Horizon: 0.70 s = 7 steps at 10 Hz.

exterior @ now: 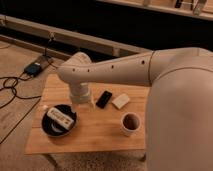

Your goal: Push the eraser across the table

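The eraser (104, 98) is a small flat black slab lying near the middle of the light wooden table (100, 135). My white arm reaches in from the right across the table, and the gripper (83, 105) points down at the tabletop just left of the eraser, well above the table. It does not touch the eraser.
A cream-white block (120, 101) lies right of the eraser. A mug (131, 123) stands at the front right. A black bowl (59, 121) holding a white strip-shaped device (60, 117) sits at the front left. Cables and a power adapter (35, 68) lie on the floor to the left.
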Motion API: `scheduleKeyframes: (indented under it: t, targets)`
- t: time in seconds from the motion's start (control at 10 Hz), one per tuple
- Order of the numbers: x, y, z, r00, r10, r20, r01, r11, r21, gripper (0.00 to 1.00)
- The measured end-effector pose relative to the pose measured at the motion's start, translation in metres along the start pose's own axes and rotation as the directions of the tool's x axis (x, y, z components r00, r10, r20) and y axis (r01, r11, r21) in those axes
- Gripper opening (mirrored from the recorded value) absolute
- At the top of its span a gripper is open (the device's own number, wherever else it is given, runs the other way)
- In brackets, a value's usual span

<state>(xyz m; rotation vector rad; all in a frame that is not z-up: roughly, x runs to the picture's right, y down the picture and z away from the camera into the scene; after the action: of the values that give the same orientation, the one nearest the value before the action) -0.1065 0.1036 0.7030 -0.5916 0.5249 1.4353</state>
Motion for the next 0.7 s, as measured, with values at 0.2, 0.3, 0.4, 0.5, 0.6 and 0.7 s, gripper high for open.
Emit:
scheduleKeyframes:
  t: [0.2, 0.3, 0.4, 0.5, 0.6, 0.7]
  targets:
    - [0.000, -0.002, 0.004, 1.000, -0.024, -0.012, 0.024, 1.000, 0.011, 0.65]
    - [0.000, -0.007, 0.012, 0.998, -0.049, -0.028, 0.050, 0.998, 0.024, 0.65]
    - [-0.001, -0.012, 0.022, 0.996, -0.073, -0.043, 0.075, 0.997, 0.031, 0.65]
    - [-0.004, -0.017, 0.033, 0.994, -0.090, -0.055, 0.092, 0.995, 0.032, 0.65]
    - [-0.011, -0.020, 0.044, 0.993, -0.100, -0.055, 0.102, 0.995, 0.021, 0.65]
    - [-0.016, -0.026, 0.055, 0.992, -0.107, -0.063, 0.108, 0.994, 0.017, 0.65]
